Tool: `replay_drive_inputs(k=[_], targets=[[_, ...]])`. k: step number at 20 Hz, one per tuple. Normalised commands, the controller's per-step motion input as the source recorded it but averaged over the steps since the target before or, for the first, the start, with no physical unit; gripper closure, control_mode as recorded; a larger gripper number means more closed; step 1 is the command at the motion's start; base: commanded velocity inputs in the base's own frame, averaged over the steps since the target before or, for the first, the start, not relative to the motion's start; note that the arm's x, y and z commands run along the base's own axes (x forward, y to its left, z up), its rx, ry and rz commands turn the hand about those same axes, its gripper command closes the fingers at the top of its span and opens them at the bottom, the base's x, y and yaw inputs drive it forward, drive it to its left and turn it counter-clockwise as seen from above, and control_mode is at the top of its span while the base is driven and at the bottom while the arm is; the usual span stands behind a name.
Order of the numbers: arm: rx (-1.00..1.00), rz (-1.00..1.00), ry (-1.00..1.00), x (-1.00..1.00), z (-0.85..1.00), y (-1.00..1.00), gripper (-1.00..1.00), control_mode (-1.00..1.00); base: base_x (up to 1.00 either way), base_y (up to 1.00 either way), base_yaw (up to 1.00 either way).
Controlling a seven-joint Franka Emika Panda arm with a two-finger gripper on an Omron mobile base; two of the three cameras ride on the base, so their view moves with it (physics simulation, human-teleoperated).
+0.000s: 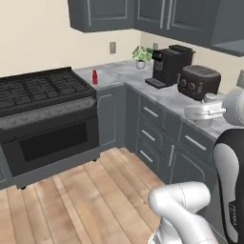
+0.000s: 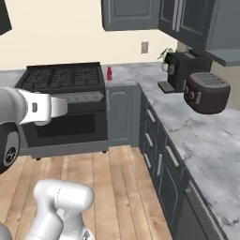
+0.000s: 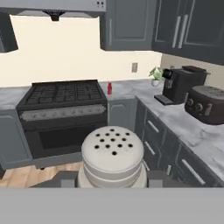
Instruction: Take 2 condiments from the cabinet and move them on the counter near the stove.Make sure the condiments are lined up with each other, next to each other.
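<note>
One beige jar (image 3: 113, 157) pinched in end effector (image 3: 113, 177), red bottle (image 3: 110, 89) beside stove (image 3: 63, 109)

No legible text, label, brand, number or sign is found on any kitchen item. The red squeeze bottle (image 1: 94, 76) carries no readable label. The pale jar (image 3: 113, 155) shows a perforated lid and no print. The stove (image 1: 43, 114), the coffee machine (image 1: 169, 64) and the toaster (image 1: 198, 81) bear no readable marking. A small dark imprint on the robot arm (image 1: 232, 214) is too blurred to read.
</note>
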Motion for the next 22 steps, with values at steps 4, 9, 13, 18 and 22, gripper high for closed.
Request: replay_drive_inputs(k=[4, 9, 13, 18, 22], targets=[[0.0, 0.0, 0.0, 0.0, 0.0, 0.0, 1.0, 1.0, 1.0, 0.0, 0.26], [0.0, 0.0, 0.0, 0.0, 0.0, 0.0, 1.0, 1.0, 1.0, 0.0, 0.3], [0.0, 0.0, 0.0, 0.0, 0.0, 0.0, 1.0, 1.0, 0.97, 0.0, 0.29], [0.0, 0.0, 0.0, 0.0, 0.0, 0.0, 1.0, 1.0, 0.61, -0.23, 0.18], [0.0, 0.0, 0.0, 0.0, 0.0, 0.0, 1.0, 1.0, 0.31, -0.33, 0.08]])
